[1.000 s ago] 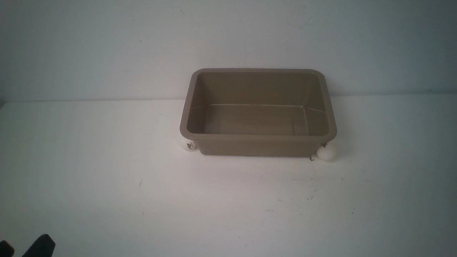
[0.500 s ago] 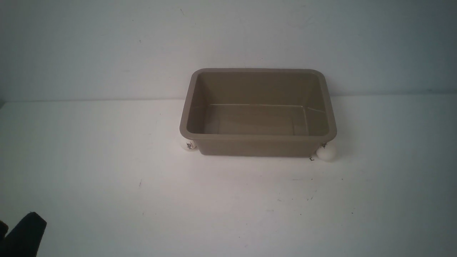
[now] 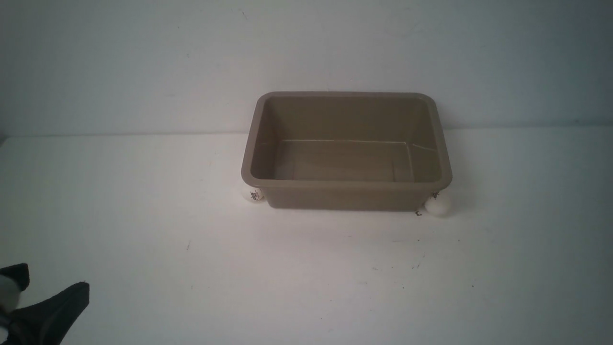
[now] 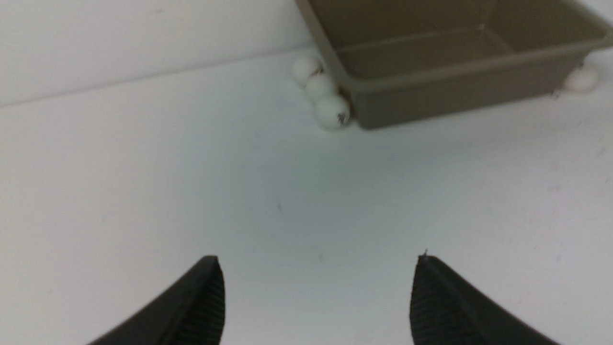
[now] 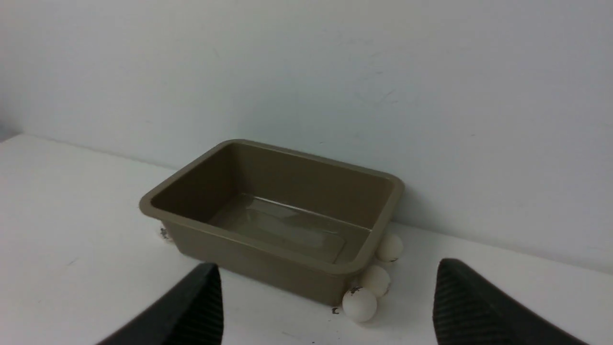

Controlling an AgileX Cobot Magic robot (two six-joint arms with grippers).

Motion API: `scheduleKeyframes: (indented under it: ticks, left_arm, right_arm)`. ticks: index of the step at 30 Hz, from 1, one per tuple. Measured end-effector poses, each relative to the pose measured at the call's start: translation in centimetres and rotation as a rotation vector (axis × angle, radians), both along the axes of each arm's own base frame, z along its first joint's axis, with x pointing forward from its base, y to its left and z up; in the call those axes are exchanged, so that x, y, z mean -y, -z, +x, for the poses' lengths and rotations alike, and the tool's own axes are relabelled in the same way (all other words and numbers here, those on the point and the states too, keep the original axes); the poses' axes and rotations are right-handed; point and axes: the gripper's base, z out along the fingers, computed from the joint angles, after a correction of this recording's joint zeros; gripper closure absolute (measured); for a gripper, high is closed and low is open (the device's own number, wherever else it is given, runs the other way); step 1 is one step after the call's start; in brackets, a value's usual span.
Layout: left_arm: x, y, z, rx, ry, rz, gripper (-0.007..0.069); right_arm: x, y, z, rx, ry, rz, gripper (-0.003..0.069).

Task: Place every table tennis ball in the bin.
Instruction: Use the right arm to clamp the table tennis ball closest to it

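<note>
Bin (image 3: 346,196) taupe-brown, rounded corners, flared rim; white balls (image 3: 437,205) beside it.

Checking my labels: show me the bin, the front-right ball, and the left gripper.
bin (image 3: 345,184), front view, near rim.
front-right ball (image 3: 437,205), front view, its middle.
left gripper (image 4: 317,261), left wrist view, between fingertips.

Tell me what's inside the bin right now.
Nothing shows inside the bin: its visible floor is bare. The floor strip right behind the near wall is covered. The table tennis balls lie outside, against its short sides.
</note>
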Motion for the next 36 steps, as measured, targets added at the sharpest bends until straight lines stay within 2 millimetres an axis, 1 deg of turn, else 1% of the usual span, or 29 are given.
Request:
scheduleKeyframes:
  ticks: [1, 3, 6, 8, 12, 13, 14, 15, 16, 17, 18, 19, 20, 21, 22, 24, 27, 29, 30, 31, 34, 36]
  left_arm:
    - [0.0, 0.1, 0.2, -0.014, 0.001, 0.006, 0.0157]
    - [-0.4, 0.0, 1.2, -0.063, -0.005, 0.073, 0.0157]
    - [-0.7, 0.0, 2.4, -0.103, -0.012, 0.126, 0.0157]
    - [-0.9, 0.0, 3.2, -0.1, -0.023, 0.138, 0.0157]
    - [-1.0, -0.1, 4.1, -0.091, -0.037, 0.144, 0.0157]
    - [-1.1, -0.1, 4.2, -0.088, -0.039, 0.144, 0.0157]
    - [-1.1, -0.1, 4.3, -0.087, -0.04, 0.144, 0.0157]
    - [-1.1, -0.1, 4.4, -0.082, -0.042, 0.144, 0.0157]
    - [-1.1, -0.1, 4.4, -0.082, -0.042, 0.144, 0.0157]
    - [-1.1, -0.1, 4.4, -0.082, -0.043, 0.144, 0.0157]
    - [-1.1, -0.1, 4.4, -0.082, -0.043, 0.144, 0.0157]
    - [-1.1, -0.1, 4.4, -0.081, -0.043, 0.144, 0.0157]
    - [-1.1, -0.1, 4.4, -0.081, -0.043, 0.144, 0.0157]
    - [-1.1, -0.1, 4.4, -0.081, -0.043, 0.144, 0.0157]
    - [-1.1, -0.1, 4.4, -0.082, -0.044, 0.142, 0.0157]
    - [-1.1, -0.1, 4.4, -0.081, -0.044, 0.142, 0.0157]
    - [-1.1, -0.1, 4.4, -0.082, -0.044, 0.141, 0.0157]
    - [-1.1, -0.1, 4.4, -0.082, -0.044, 0.141, 0.0157]
    - [-1.1, -0.1, 4.4, -0.082, -0.044, 0.141, 0.0157]
    - [-1.1, -0.1, 4.4, -0.082, -0.044, 0.141, 0.0157]
    - [-1.1, -0.1, 4.4, -0.082, -0.044, 0.141, 0.0157]
    - [-1.1, -0.1, 4.4, -0.082, -0.044, 0.141, 0.0157]
  right_arm:
    - [0.0, 0.0, 0.2, -0.003, -0.004, -0.008, 0.0125]
    - [-0.4, 0.1, 1.3, -0.029, -0.045, -0.025, 0.0125]
    - [-0.9, 0.7, 2.8, -0.098, -0.101, -0.06, 0.0125]
    - [-1.3, 1.5, 4.5, -0.179, -0.148, -0.075, 0.0125]
    - [-1.6, 3.0, 7.5, -0.308, -0.187, -0.075, 0.0125]
    - [-1.7, 3.5, 8.4, -0.34, -0.19, -0.08, 0.0125]
    - [-1.7, 3.6, 8.6, -0.347, -0.19, -0.082, 0.0125]
    - [-1.7, 4.5, 10.3, -0.404, -0.2, -0.107, 0.0125]
    - [-1.7, 4.6, 10.5, -0.411, -0.2, -0.111, 0.0125]
    - [-1.7, 4.9, 11.5, -0.436, -0.204, -0.133, 0.0125]
    - [-1.7, 5.1, 13.0, -0.469, -0.211, -0.158, 0.0125]
    - [-1.7, 5.2, 14.6, -0.489, -0.22, -0.193, 0.0125]
    - [-1.6, 5.2, 15.5, -0.498, -0.225, -0.213, 0.0125]
    - [-1.7, 5.1, 15.8, -0.5, -0.226, -0.215, 0.0125]
    - [-1.6, 5.0, 17.6, -0.51, -0.234, -0.249, 0.0125]
    - [-1.6, 4.7, 19.8, -0.506, -0.247, -0.296, 0.0125]
    - [-1.6, 4.5, 22.1, -0.48, -0.264, -0.352, 0.0125]
    - [-1.7, 4.5, 23.4, -0.467, -0.279, -0.384, 0.0125]
    - [-1.7, 4.6, 23.5, -0.466, -0.281, -0.388, 0.0125]
    - [-1.7, 4.9, 24.2, -0.466, -0.293, -0.409, 0.0125]
    - [-1.7, 6.4, 25.3, -0.492, -0.317, -0.443, 0.0125]
    - [-1.7, 8.2, 26.3, -0.527, -0.333, -0.461, 0.0125]
